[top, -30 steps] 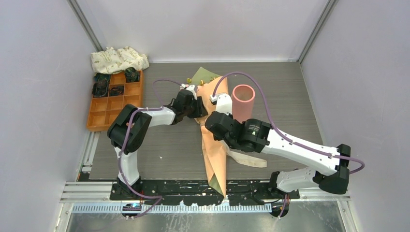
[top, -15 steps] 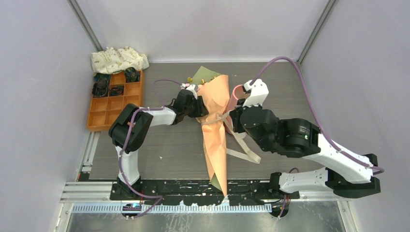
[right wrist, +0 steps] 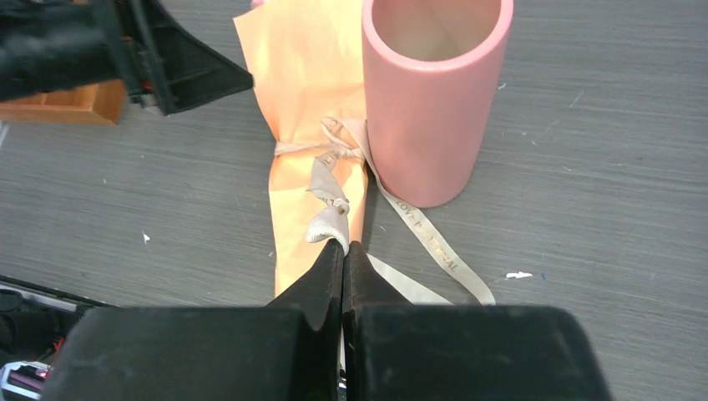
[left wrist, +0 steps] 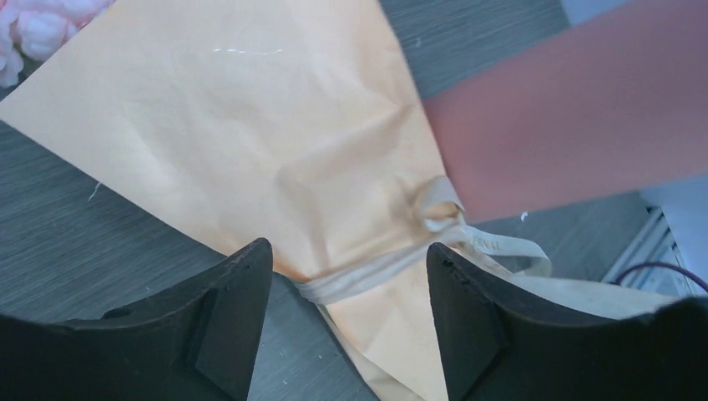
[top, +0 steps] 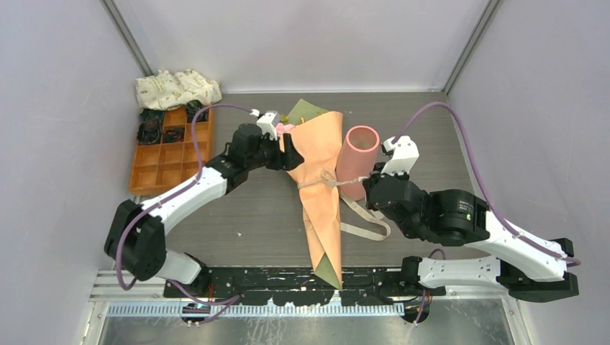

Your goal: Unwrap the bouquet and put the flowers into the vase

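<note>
The grey surface bears the bouquet lying flat, its tip toward the near edge and its ribbon trailing. The vase stands upright just beside it. An orange tray sits at the left edge.

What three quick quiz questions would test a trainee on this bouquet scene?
1. True or false: the tall salmon-pink cylinder vase lies on its side.
2. What does the right gripper pinch? A: the beige fabric ribbon. B: a pair of scissors. C: a glass bottle.
3. Fill in: the left gripper, over the orange paper bouquet cone, is ___.
Key: 1 false; 2 A; 3 open.
</note>
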`<state>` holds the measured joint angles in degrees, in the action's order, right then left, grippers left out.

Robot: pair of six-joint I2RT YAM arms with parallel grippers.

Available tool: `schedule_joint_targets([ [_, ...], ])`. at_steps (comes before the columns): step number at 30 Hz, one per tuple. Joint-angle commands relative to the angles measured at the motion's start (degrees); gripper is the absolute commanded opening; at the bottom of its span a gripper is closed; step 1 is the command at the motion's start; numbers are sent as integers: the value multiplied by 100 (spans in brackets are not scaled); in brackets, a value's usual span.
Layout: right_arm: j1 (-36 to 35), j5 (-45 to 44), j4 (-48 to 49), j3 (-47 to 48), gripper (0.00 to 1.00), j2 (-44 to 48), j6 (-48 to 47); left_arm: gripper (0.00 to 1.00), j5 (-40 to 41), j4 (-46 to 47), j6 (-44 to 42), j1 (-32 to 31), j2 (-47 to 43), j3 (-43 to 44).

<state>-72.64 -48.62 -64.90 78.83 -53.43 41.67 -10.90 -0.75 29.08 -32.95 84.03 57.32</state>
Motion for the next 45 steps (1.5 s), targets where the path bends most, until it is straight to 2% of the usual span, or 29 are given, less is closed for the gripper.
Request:
schedule_joint_targets([
  [1, -30, -197, 64, -182, 1, 86, 313, 69, -951, -162, -601, -21, -309, -277],
  [5, -25, -157, 208, -260, 1, 166, 294, 69, -1516, -380, -1251, -80, -238, -282],
  [10, -26, -68, 459, -436, 2, 316, 248, 73, -1431, -790, -2195, -255, -156, -72],
  [15, -27, 16, 561, -499, 2, 376, 204, 77, -1337, -466, -2340, -344, 131, -3],
  [20, -31, 58, 671, -547, 2, 427, 139, 77, -904, -591, -2524, -593, 648, 355],
  [23, -30, 125, 789, -599, 3, 434, 77, 77, -469, -384, -2546, -758, 964, 484],
  [27, -30, 176, 829, -590, 3, 366, 52, 76, -291, -224, -2530, -846, 1321, 692],
  [29, -30, 186, 848, -595, 3, 352, 47, 71, -95, -223, -2522, -906, 1458, 785],
  [32, -31, 195, 933, -651, 3, 359, 35, 49, 412, -180, -2416, -950, 1530, 793],
  [35, -30, 195, 1002, -720, 3, 355, 39, 34, 735, -122, -2225, -950, 1323, 630],
  [39, -26, 195, 1071, -812, 3, 321, 60, 29, 1452, -204, -1878, -946, 571, 302],
  [45, -30, 221, 1199, -998, 3, 305, 132, 26, 2734, -1118, -1458, -869, -566, 64],
])
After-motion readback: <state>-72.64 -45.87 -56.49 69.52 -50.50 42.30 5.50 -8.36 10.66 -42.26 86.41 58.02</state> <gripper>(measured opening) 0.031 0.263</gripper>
